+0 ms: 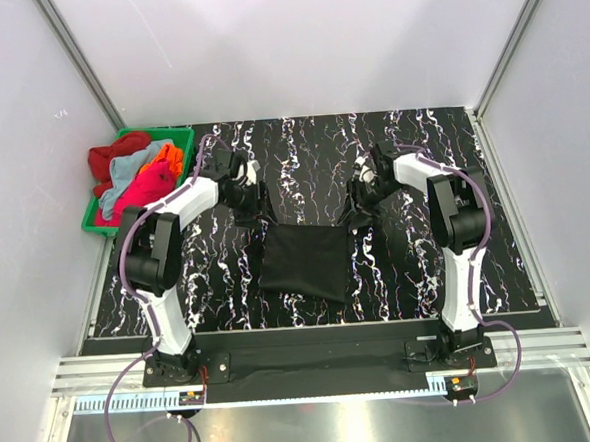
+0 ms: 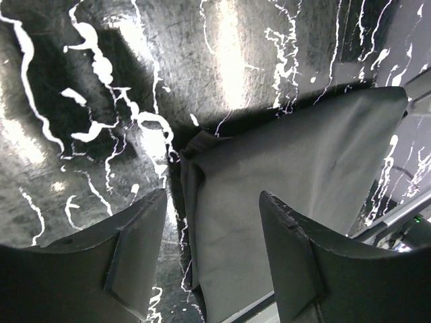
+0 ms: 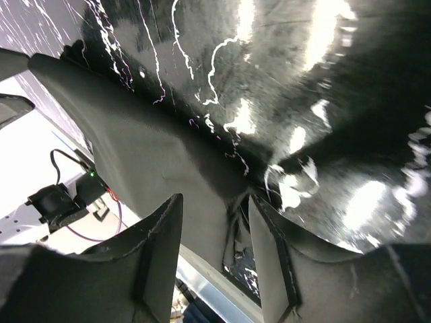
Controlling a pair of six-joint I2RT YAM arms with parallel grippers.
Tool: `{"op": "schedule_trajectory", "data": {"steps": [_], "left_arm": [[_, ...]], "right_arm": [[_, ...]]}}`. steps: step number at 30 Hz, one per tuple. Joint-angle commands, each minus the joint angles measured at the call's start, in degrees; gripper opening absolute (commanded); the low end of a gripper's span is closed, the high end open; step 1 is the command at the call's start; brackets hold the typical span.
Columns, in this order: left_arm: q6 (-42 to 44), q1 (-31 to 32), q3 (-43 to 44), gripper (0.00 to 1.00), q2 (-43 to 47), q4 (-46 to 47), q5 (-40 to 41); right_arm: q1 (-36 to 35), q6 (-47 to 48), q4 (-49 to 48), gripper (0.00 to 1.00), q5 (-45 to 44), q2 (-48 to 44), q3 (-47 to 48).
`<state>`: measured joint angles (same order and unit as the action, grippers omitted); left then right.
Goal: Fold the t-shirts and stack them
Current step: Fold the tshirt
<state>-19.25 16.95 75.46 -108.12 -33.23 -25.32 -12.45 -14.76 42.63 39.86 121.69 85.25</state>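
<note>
The black t-shirt [image 1: 302, 261] lies folded at the table [image 1: 389, 275] centre. Above its 2 far corners hover the left pincer [image 2: 212, 198] and right pincer [image 3: 215, 198], both spread and empty. Folding appears nearly complete. The next move probably calls for a regrasp, or a fetch from the remaining t-shirts [image 1: 137, 181] in the green bin [image 1: 93, 225].

Black white-veined table [image 1: 402, 164], folded black t-shirt [image 1: 302, 261] flat at its middle; green bin [image 1: 183, 146] at far-left corner
</note>
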Motion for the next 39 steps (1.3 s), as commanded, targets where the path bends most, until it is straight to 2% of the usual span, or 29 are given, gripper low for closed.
{"op": "schedule_trajectory", "data": {"steps": [1,9,10,18,19,23,24,29,37,39], "left_arm": [[-0.44,-0.16,2.59,0.61,-0.95,3.44,-3.41],[-0.97,-0.16,3.64,0.55,-3.33,3.88,-4.38],[-1.14,-0.25,3.81,0.50,-4.11,3.79,-4.91],[-2.81,-0.25,4.34,0.26,-4.82,4.41,-6.58],[-2.99,-0.16,4.43,0.22,-4.82,4.41,-6.84],[-3.52,-0.25,4.34,0.04,-4.21,4.32,-7.28],[-3.87,-0.16,4.17,0.00,-3.77,4.32,-7.37],[-4.75,-0.16,2.76,0.00,-2.54,4.32,-7.73],[-5.63,-0.16,1.88,0.00,-1.66,4.41,-8.96],[-5.72,0.10,2.06,0.05,-1.75,4.40,-9.13]], "right_arm": [[-1.35,0.00,-1.59,0.51,0.93,1.18,0.79],[-1.44,-0.09,-1.59,0.54,-0.21,2.32,0.35],[-1.35,-0.09,-1.59,0.54,-0.30,2.33,0.35],[-1.53,-0.35,-1.94,0.49,0.13,3.38,0.35],[-1.53,-0.53,-2.03,0.45,0.48,3.55,0.44],[-1.53,-3.67,-2.12,0.00,2.68,2.51,1.14],[-1.70,-5.00,-1.94,0.00,2.94,0.33,0.71],[-2.67,-12.20,-0.97,0.00,-0.03,-9.52,-4.81],[-3.28,-16.96,-0.27,0.00,-4.08,-17.44,-14.14],[-3.20,-17.75,-0.27,0.00,-6.19,-18.93,-15.81]]}}
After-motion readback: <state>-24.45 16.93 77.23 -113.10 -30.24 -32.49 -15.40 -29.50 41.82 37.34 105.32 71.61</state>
